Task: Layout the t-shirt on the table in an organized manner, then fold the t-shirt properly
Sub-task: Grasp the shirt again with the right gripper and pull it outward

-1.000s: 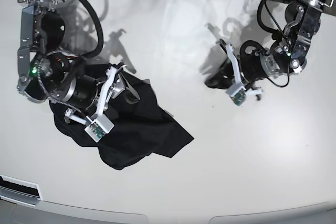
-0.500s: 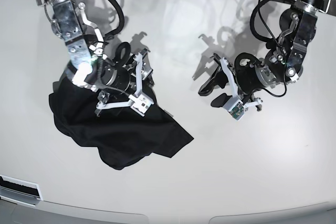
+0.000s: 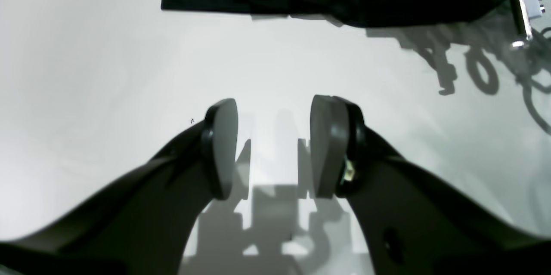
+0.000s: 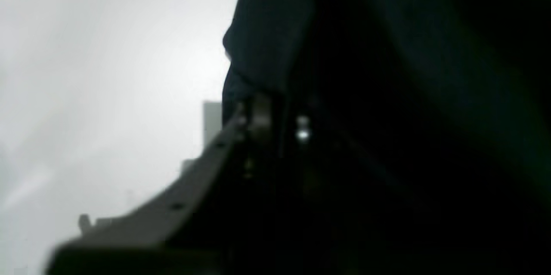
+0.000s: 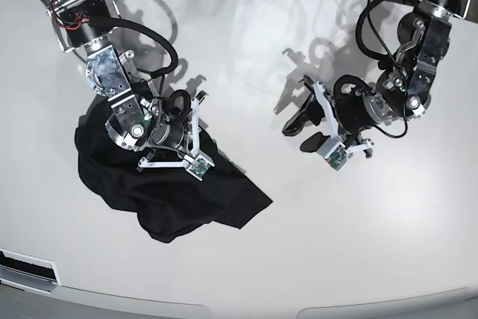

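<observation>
White table (image 5: 246, 259) broad and bare around crumpled t-shirt (image 5: 179, 192) off to one side, right gripper (image 5: 196, 126) closing on the cloth's upper fold, left gripper (image 3: 273, 146) parted over bare tabletop, well apart.

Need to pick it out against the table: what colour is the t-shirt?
Plain black; the t-shirt shows best in the base view, crumpled on the white table.

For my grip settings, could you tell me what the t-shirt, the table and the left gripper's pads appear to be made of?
T-shirt: soft matte black fabric, lying in crumpled folds. Table: hard, smooth, glossy white surface, showing sharp shadows and faint reflections. Left gripper pads: flat matte grey, possibly rubber, on black fingers.
</observation>
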Controlling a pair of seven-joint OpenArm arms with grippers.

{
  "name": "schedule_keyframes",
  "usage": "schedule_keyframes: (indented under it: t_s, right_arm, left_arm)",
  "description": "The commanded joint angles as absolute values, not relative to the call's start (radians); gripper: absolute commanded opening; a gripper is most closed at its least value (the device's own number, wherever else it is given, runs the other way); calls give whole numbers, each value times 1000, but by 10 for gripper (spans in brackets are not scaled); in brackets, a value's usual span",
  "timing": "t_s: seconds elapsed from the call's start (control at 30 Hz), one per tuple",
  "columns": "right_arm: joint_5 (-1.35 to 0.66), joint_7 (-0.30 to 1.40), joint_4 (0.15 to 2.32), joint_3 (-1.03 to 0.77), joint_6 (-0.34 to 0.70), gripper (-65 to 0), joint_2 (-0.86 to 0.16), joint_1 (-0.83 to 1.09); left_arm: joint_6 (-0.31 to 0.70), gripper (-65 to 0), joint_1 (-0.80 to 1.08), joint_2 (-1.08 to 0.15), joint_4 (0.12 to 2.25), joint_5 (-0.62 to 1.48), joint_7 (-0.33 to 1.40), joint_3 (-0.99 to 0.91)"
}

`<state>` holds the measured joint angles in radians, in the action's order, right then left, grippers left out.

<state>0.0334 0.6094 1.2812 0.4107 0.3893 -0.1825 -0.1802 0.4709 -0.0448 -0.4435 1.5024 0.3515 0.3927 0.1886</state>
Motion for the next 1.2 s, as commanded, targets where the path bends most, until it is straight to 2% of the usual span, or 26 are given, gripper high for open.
schedule_keyframes:
  t_s: [0.0,0.13,0.3,0.5,0.67,0.7,0.77,0.8,0.83,0.87,0.9,1.07,1.17]
  right_arm:
    - [36,622,1306,407,385,-650,-185,-200]
    - [-23,738,1413,407,392,-650,-186,-200]
    - [-127,863,1676,385,480,-650,-187,-173]
    - [-256,897,1975,272,589,-650,-187,-97]
    - [-376,914,2041,127,658,-650,-186,-23]
    - [-386,914,2041,102,662,-635,-186,-9]
    - [-393,918,2041,60,650,-475,-186,18]
    - [-393,917,2041,44,643,-429,-187,27]
    - [-392,918,2041,32,643,-467,-186,35]
    - [-391,918,2041,22,645,-578,-186,41]
    - [-389,918,2041,14,645,-650,-186,42]
    - [-398,892,2041,-7,683,-650,-187,41]
    - [-503,922,2041,-6,694,-650,-186,53]
  left_arm:
    - [470,-364,-61,-451,1518,364,368,181]
    - [471,-364,-61,-452,1517,363,368,181]
    - [471,-364,-61,-452,1518,363,368,181]
    - [470,-364,-61,-452,1517,290,368,181]
    - [471,-364,-59,-464,1517,282,368,181]
    - [470,-364,-58,-467,1517,281,368,181]
    - [470,-364,-59,-468,1517,281,368,181]
    - [470,-364,-59,-468,1517,282,367,181]
    - [470,-364,-60,-468,1517,282,367,181]
    - [470,-364,-62,-468,1517,283,367,181]
    - [470,-364,-62,-468,1517,282,367,181]
    - [470,-364,-58,-468,1517,281,370,181]
    - [470,-364,-55,-468,1517,281,376,181]
